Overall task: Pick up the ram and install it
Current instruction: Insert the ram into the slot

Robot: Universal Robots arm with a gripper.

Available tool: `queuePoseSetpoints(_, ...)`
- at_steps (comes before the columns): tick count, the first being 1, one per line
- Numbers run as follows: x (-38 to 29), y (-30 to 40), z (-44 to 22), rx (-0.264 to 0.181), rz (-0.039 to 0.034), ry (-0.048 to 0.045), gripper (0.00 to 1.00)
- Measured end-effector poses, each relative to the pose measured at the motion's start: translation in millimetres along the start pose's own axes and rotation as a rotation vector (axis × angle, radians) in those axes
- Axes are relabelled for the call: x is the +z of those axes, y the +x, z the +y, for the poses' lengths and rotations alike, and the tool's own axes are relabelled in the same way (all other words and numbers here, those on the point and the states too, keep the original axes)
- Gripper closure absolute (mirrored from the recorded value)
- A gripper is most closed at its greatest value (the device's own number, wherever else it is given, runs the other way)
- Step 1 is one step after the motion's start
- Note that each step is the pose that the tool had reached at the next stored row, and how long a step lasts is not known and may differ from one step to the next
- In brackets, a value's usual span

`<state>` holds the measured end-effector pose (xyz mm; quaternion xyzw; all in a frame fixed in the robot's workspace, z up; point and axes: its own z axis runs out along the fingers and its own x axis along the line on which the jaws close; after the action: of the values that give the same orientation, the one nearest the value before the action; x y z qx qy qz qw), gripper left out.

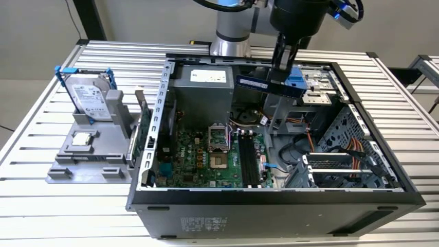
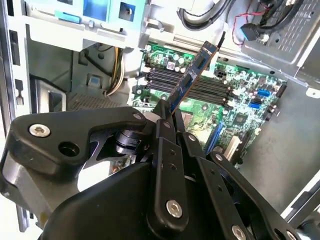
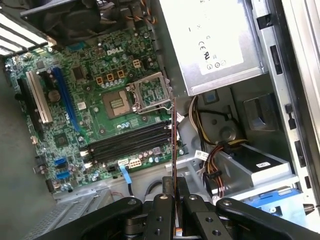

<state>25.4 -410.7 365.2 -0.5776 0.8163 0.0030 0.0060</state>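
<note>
Gripper [image 1: 279,76] hangs above the open computer case [image 1: 274,216], clamped on the ram [image 1: 254,83]. Case rests on a slatted table [image 1: 41,206].

The claw [image 2: 166,111] is finished in smooth matt black, and its links are fixed with bright metal screws [image 2: 173,208]. The ram [image 2: 192,75] clamped in it is a thin dark board with a slight sheen. Below the claw, the motherboard [image 3: 100,100] is lacquered glossy green and its slots [image 3: 130,142] are black plastic. The case [image 1: 274,216] is matt dark-grey painted metal. The surface [image 1: 41,206] is ribbed, satin aluminium.
</note>
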Motion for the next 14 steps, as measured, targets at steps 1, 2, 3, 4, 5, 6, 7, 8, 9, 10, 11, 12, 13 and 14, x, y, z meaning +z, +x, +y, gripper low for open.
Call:
queuePoseSetpoints(1, 0.1, 0.0, 0.0, 0.009, 0.0000, 0.0001, 1.00)
queuePoseSetpoints(2, 0.1, 0.0, 0.0, 0.018, 0.0000, 0.0002, 1.00)
queuePoseSetpoints(3, 0.1, 0.0, 0.0, 0.027, 0.0001, 0.0003, 1.00)
queuePoseSetpoints(4, 0.1, 0.0, 0.0, 0.035, 0.0001, 0.0005, 1.00)
queuePoseSetpoints(5, 0.2, 0.0, 0.0, 0.043, 0.0000, 0.0006, 1.00)
queuePoseSetpoints(6, 0.2, 0.0, 0.0, 0.052, 0.0001, 0.0007, 1.00)
queuePoseSetpoints(7, 0.2, 0.0, 0.0, 0.060, 0.0001, 0.0008, 1.00)
queuePoseSetpoints(8, 0.2, 0.0, 0.0, 0.069, 0.0001, 0.0009, 1.00)
queuePoseSetpoints(9, 0.2, 0.0, 0.0, 0.077, 0.0001, 0.0010, 1.00)
queuePoseSetpoints(10, 0.2, 0.0, 0.0, 0.086, 0.0001, 0.0011, 1.00)
queuePoseSetpoints(11, 0.3, 0.0, 0.0, 0.095, 0.0001, 0.0012, 1.00)
queuePoseSetpoints(12, 0.3, 0.0, 0.0, 0.104, 0.0001, 0.0013, 1.00)
queuePoseSetpoints(13, 0.3, 0.0, 0.0, 0.112, 0.0002, 0.0015, 1.00)
queuePoseSetpoints(14, 0.3, 0.0, 0.0, 0.121, 0.0002, 0.0016, 1.00)
